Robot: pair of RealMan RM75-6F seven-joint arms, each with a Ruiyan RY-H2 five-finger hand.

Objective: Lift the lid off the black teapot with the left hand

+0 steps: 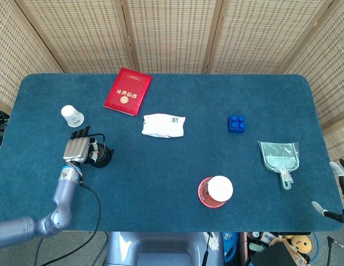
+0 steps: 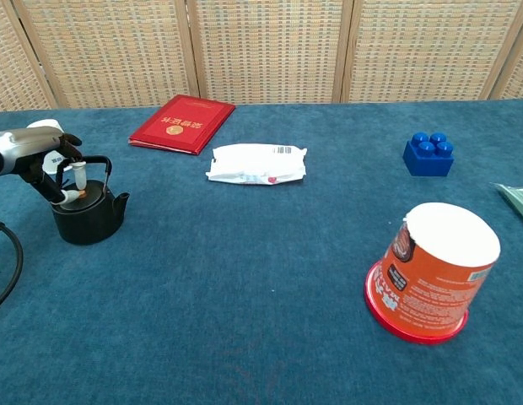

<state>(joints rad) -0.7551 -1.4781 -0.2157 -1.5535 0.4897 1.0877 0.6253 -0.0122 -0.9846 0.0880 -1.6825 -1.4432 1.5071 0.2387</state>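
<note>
The black teapot (image 2: pixel 89 215) sits on the blue table (image 1: pixel 177 172), just on the near side of the white paper cup (image 1: pixel 72 116) and well off to the left of the white packet (image 1: pixel 164 125). My left hand (image 1: pixel 77 149) is right over the teapot's left side, fingers reaching down inside the upright wire handle (image 2: pixel 94 163). In the chest view my fingertips (image 2: pixel 78 180) are down at the lid (image 2: pixel 81 198), with what looks like a small knob between thumb and finger. I judge that as a pinch just forming, but I can't tell if it has really closed on the knob (too small, partly hidden by my own fingers). The lid is still seated on the pot.

Handling guess: the lid is small, rigid, probably metal or cast iron, light next to the pot body, so the pot should stay put if I lift straight up. The knob is the only real hold: the lid's rim sits flush and the handle arches right over it, so there's little room. The knob looks smooth and could slip from a shallow pinch. A tilted pull could catch the lid on the handle or drag the pot.

My right hand (image 1: pixel 337 185) is only partly visible at the table's right edge, beyond the green dustpan (image 1: pixel 279 157); fingers look spread, holding nothing.
</note>
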